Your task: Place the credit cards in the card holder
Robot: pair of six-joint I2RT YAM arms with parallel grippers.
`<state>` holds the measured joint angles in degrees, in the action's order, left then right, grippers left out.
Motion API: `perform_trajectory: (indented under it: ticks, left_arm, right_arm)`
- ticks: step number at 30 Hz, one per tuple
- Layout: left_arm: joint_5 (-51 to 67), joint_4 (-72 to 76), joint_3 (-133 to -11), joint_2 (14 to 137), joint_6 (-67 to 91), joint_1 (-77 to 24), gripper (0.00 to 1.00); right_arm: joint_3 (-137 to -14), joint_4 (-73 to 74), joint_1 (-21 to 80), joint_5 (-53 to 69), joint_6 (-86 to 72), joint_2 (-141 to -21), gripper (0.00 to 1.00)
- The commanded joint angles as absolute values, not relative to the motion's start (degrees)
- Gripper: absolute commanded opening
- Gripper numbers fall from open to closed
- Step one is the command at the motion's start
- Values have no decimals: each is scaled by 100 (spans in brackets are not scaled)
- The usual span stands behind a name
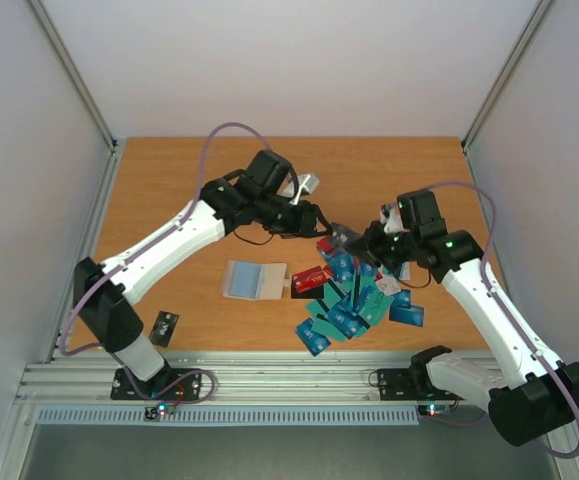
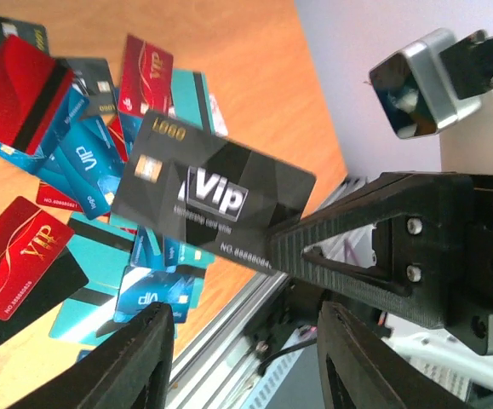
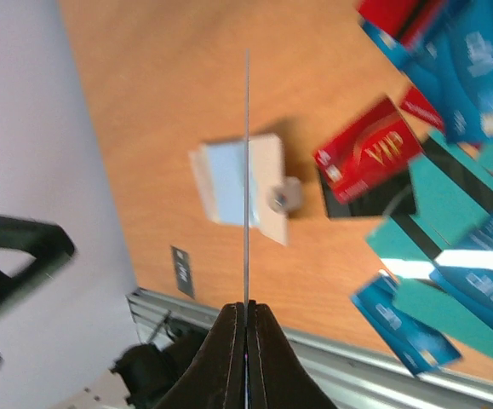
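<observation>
My right gripper [image 1: 357, 241] is shut on the edge of a black VIP card [image 2: 212, 196] and holds it in the air above the table. In the right wrist view the card shows edge-on as a thin line [image 3: 247, 170] rising from the closed gripper [image 3: 247, 336]. My left gripper [image 2: 246, 358] is open and empty, close to the black card and facing it [image 1: 321, 220]. The pile of teal, blue and red credit cards [image 1: 354, 298] lies below and right of centre. The cream card holder [image 1: 254, 281] lies open on the table left of the pile; it also shows in the right wrist view [image 3: 267, 183].
A small black tag [image 1: 165, 325] lies near the front left of the table. An aluminium rail [image 1: 289, 375] runs along the near edge. Grey walls and frame posts close in the table's sides and back.
</observation>
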<state>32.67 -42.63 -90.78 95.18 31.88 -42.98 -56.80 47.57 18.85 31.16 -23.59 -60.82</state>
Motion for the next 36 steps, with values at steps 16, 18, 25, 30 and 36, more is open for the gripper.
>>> perform_trajectory:
  ticks: [16, 18, 25, 30, 36]
  left_arm:
    - [3085, -985, -8661, 8366, 6356, -3668, 49]
    - [3102, -886, -8696, 8391, 6387, -3670, 49]
    - [3124, -364, -8666, 8484, 6685, -3667, 49]
    - [3119, -96, -8667, 8566, 6876, -3669, 46]
    - [3092, 566, -8624, 8720, 7129, -3674, 43]
  right_arm:
    - [-6924, 1577, 1863, 3261, -4821, -6434, 1]
    - [-6955, 1367, 1864, 3252, -5040, -6422, 1]
    - [-7049, 884, 1863, 3293, -5567, -6431, 1]
    - [-7058, 546, 1863, 3343, -5791, -6477, 1]
    - [-7075, 309, 1863, 3472, -5940, -6495, 1]
